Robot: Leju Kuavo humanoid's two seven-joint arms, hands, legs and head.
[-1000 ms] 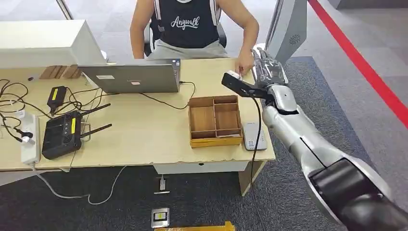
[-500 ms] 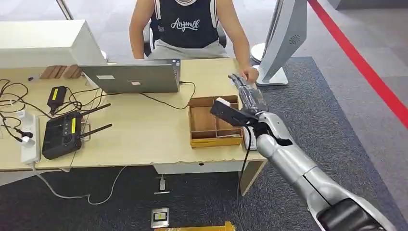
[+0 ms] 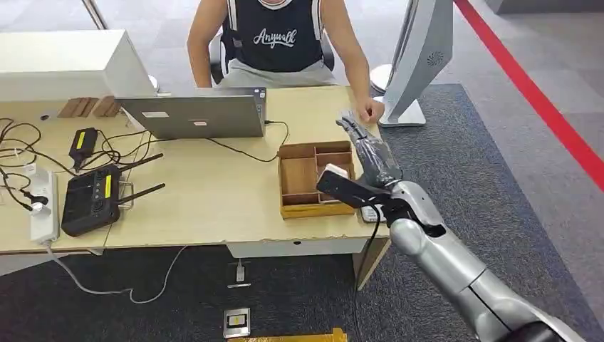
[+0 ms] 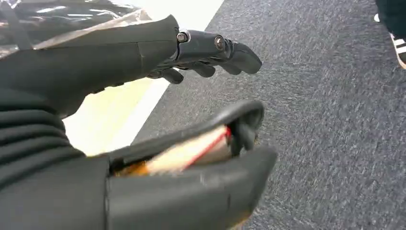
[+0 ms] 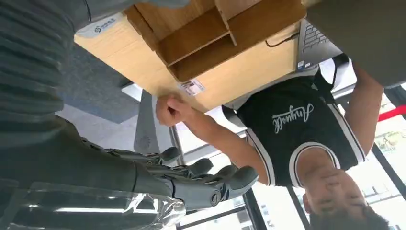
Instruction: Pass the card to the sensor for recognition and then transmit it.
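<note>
Head view, right hand: fingers of the right hand [image 3: 370, 153] were stretched flat and apart above the table's [image 3: 214, 206] right end, with nothing between them that we could see.
Head view, card: we could not make out the card; the person's fist [image 3: 370, 110], just past the fingertips, was closed, and we could not tell whether it held it.
Head view, sensor: the sensor [image 3: 368, 213] lay under the wrist, beside the wooden tray [image 3: 313, 209], mostly hidden by the arm.
Head view, why so: the hand reached toward the person, which we read as a hand-over pose.
Head view, room: the table edge ran right under the forearm; the monitor stand [image 3: 420, 57] stood beyond the fingertips to the outer side, with open carpet on that side.
Left wrist view, left hand: the left hand [image 4: 119, 57] hung over grey carpet [image 4: 335, 120], fingers loosely bent and apart from the thumb.
Left wrist view, doubt: a cream strip with a red edge [image 4: 191, 151] sat by the thumb; we could not tell whether it was held.
Right wrist view, right hand: its fingers lay straight and bare; the fist showed closed beyond them, near the table edge.
Right wrist view, tray: tray and sensor sat on the thumb side.
</note>
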